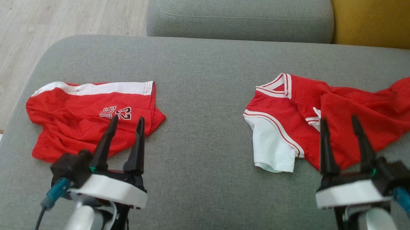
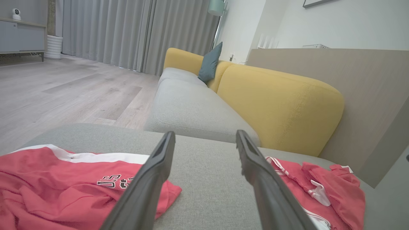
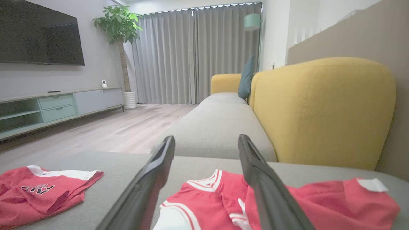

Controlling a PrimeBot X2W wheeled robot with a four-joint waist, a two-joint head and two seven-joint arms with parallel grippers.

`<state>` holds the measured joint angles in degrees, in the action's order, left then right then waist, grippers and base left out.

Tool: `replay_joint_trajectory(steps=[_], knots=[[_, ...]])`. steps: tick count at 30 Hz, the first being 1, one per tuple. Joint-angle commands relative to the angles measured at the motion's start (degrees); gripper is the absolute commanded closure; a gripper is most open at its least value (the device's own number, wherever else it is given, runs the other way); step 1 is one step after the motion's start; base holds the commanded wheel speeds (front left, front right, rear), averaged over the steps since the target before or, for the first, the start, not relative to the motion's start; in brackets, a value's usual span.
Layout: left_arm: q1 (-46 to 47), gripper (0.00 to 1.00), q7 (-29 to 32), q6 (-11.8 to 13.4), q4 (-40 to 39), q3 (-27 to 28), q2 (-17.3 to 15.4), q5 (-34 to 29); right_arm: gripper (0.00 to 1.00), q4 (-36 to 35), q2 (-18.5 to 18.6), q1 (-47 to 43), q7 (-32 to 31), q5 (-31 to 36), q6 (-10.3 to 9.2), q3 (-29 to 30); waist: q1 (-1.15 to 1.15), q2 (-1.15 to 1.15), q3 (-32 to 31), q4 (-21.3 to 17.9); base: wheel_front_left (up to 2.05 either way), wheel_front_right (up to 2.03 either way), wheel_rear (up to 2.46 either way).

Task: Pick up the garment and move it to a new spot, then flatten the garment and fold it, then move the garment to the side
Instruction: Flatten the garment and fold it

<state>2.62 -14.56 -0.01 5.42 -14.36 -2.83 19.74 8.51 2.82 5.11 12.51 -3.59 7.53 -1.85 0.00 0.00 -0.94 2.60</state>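
Hovering the left gripper (image 1: 128, 119) wide and empty over the red shorts (image 1: 76, 121), lying roughly doubled at the left of the grey sofa seat (image 1: 206, 93) — probably set aside there already. Poising the right gripper (image 1: 338, 118) equally spread, gripping nothing, above the crumpled red jersey (image 1: 369, 100) at the seat's right, likely the garment needing flattening next. Getting both layouts from above in the head view; gaining from the wrist views the yellow backrest (image 3: 322, 108), curtains (image 3: 191, 51) and wooden floor (image 2: 64, 89) — and confirming nothing caught in either gripper.
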Motion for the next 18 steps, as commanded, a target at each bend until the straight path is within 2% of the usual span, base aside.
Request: replay_joint_trajectory(steps=[1, 10, 18], knots=[[1.77, 0.0, -0.44, -0.02, -2.19, 1.07, -0.05, 0.37, 0.0, -2.0, 0.08, 0.89, 0.84, -0.96, -0.04, -1.83, 0.0, 0.0, -0.01, 0.06, 0.0, 0.0, 0.0], [2.02, 0.0, -0.44, -0.01, -2.06, -0.95, -0.05, 0.51, 0.0, -0.22, 0.07, 1.62, 0.29, -0.41, -0.04, -1.0, 0.0, 0.0, 1.3, 2.08, 0.0, 0.0, 0.0], [3.93, 0.0, -0.44, -0.61, -1.29, -2.34, -0.05, 0.6, 0.0, 8.15, 0.07, 11.14, -6.77, 6.2, -0.04, 4.72, 0.0, 0.0, 6.12, 6.73, 0.0, 0.0, 0.0]])
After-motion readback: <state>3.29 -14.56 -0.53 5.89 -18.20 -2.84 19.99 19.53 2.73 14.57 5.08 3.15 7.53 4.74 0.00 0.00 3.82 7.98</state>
